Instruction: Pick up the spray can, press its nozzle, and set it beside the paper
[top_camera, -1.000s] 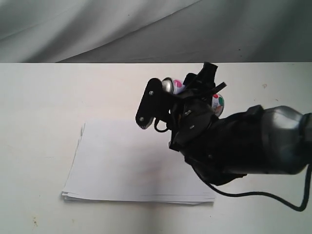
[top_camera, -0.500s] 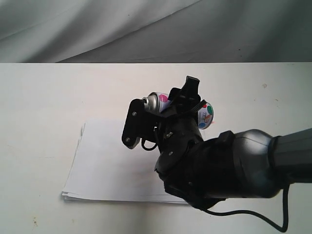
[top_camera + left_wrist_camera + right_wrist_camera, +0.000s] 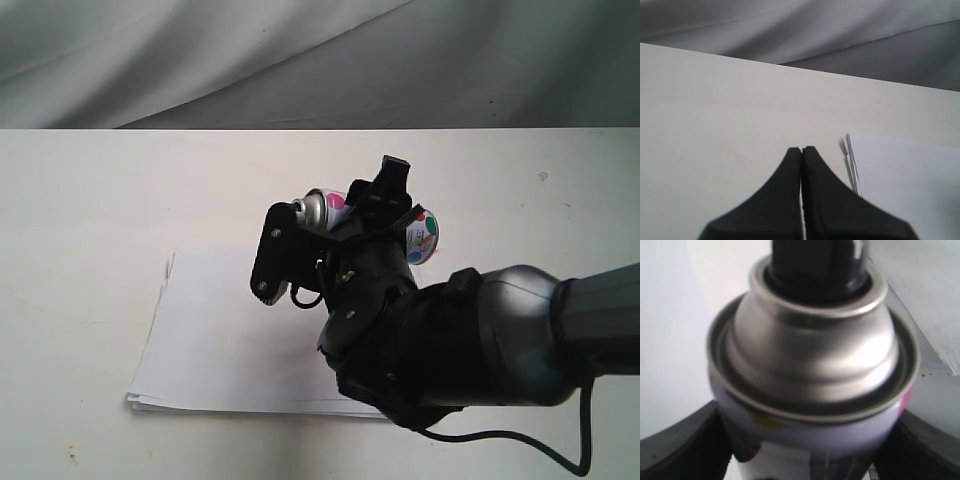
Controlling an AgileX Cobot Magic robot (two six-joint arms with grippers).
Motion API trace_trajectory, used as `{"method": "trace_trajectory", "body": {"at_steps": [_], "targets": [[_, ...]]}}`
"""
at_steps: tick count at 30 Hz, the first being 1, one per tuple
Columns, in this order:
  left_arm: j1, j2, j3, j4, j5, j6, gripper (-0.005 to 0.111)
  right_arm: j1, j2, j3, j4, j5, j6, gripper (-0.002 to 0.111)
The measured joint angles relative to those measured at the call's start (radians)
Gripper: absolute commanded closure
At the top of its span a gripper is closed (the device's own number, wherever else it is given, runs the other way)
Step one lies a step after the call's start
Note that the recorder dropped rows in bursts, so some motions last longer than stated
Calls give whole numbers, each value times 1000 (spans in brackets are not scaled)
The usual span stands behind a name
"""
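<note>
The spray can [image 3: 330,206] is held tilted above the paper [image 3: 220,330], with my right gripper [image 3: 342,218] shut on its body. One black finger [image 3: 276,250] sticks out to the can's left. In the right wrist view the can's domed silver top [image 3: 810,355] fills the frame, a black nozzle [image 3: 815,260] on it, and dark fingers [image 3: 680,445] press both sides. My left gripper [image 3: 801,149] is shut on nothing, well above the bare table just off the paper's edge [image 3: 905,175]. It does not show in the exterior view.
The white table [image 3: 90,200] runs well past the paper stack on the left and far sides. A grey cloth [image 3: 300,60] hangs behind the table's far edge. The right arm's bulky dark body [image 3: 470,340] covers the paper's right part.
A second ago the right arm carried the can leftward and nearer, over the paper. For the last half second nothing has moved.
</note>
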Motion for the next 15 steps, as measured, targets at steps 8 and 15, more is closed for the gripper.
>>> {"method": "trace_trajectory", "body": {"at_steps": [8,15], "targets": [[0,0,0,0,0,0,107,0,0,0,0,2,0,108],[0,0,0,26,-7,0,107,0,0,0,0,4,0,108]]}}
